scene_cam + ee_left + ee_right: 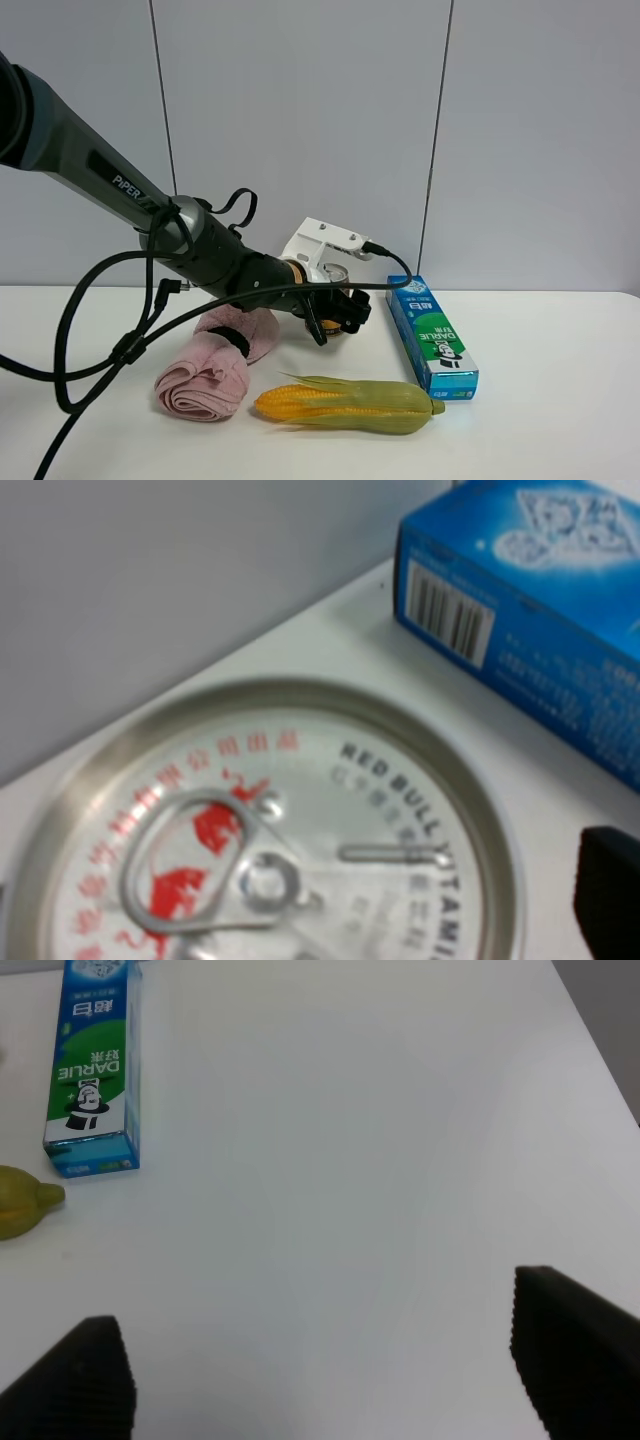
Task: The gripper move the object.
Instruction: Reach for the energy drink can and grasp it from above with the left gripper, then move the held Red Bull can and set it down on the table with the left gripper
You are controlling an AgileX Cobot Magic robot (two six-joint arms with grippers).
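Observation:
The gold-yellow Red Bull can (337, 275) stands upright on the white table, mostly hidden by my left gripper (338, 318). In the left wrist view its silver top (270, 830) with red lettering fills the lower left of the frame. The black jaws stand on either side of the can. One finger (608, 890) shows beside the rim with a strip of table between them, so the gripper is open around the can. My right gripper (325, 1380) is open and empty over bare table, and it is out of the exterior view.
A blue-green toothpaste box (432, 335) lies right of the can and also shows in both wrist views (530, 610) (92, 1070). A corn cob (345, 403) lies in front. A rolled pink cloth (215, 365) lies front left, under the arm's cables.

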